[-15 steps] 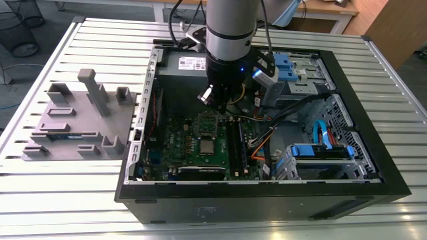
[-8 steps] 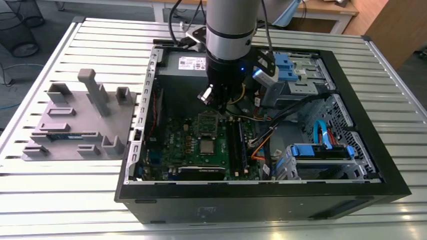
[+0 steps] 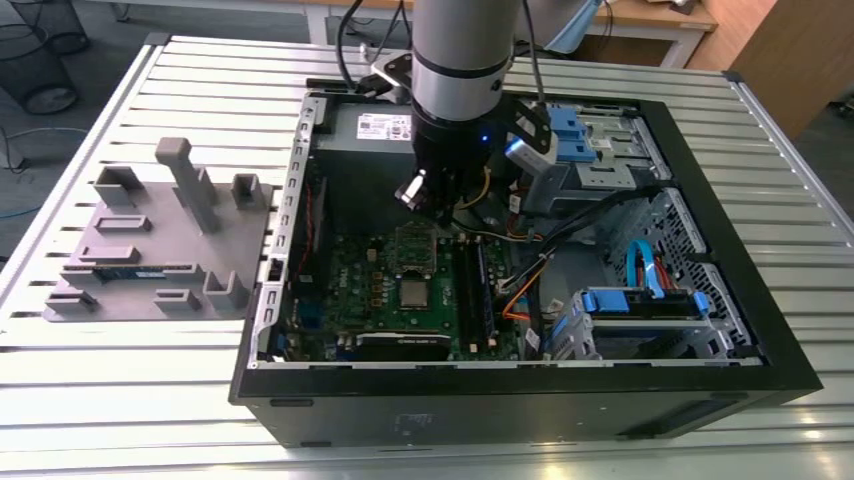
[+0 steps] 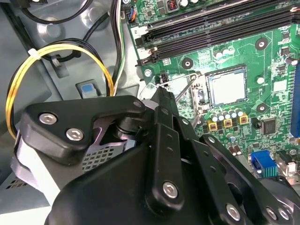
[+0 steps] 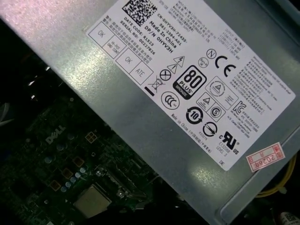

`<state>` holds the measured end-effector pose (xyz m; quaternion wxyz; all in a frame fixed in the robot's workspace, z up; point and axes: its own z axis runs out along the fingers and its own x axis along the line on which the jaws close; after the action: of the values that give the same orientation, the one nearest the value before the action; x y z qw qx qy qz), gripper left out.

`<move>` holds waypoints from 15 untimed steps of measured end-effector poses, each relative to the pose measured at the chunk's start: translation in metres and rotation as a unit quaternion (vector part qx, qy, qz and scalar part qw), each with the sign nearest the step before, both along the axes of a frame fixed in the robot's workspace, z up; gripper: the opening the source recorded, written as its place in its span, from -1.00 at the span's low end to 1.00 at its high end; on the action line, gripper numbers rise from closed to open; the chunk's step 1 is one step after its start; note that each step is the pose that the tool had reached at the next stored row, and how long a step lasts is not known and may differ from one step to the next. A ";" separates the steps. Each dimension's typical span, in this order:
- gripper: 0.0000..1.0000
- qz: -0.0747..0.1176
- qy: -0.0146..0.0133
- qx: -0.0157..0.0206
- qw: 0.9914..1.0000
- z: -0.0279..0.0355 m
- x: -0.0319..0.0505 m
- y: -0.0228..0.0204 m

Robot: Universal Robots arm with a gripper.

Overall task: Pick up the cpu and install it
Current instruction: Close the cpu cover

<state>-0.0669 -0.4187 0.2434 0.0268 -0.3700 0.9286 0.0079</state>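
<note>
We start at the claw (image 4: pixel 161 93), which hangs inside the open computer case (image 3: pixel 747 370), low over the far part of the motherboard (image 3: pixel 354 285); in the second wrist view its dark linkages run down to a narrow tip whose fingers look drawn together on nothing, though the tip is slim enough that we give this as a judgement. Just past that tip lies a thin wire lever (image 4: pixel 185 86), and beyond it, in the socket (image 4: pixel 202 91), sits the cpu (image 4: pixel 227 86), flat, its pale metal top up. In the exterior view the cpu (image 3: pixel 418 293) lies on the near side of the claw (image 3: pixel 427 205), a short way apart and almost straight toward us (being square, it offers no long axis to line up on). The first wrist view shows the same chip (image 5: pixel 92 201) beside the grey power supply (image 5: pixel 154 108). Further out, at the exterior view's left, the grey tray (image 3: pixel 147 250) rests on the slatted worktop (image 3: pixel 134 390), well apart from the claw.
</note>
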 end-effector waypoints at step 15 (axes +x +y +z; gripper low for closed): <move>-0.79 0.002 -0.001 0.000 1.000 0.0000 -0.0069 -0.0104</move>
<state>-0.0738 -0.4291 0.2434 0.0275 -0.3723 0.9277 0.0071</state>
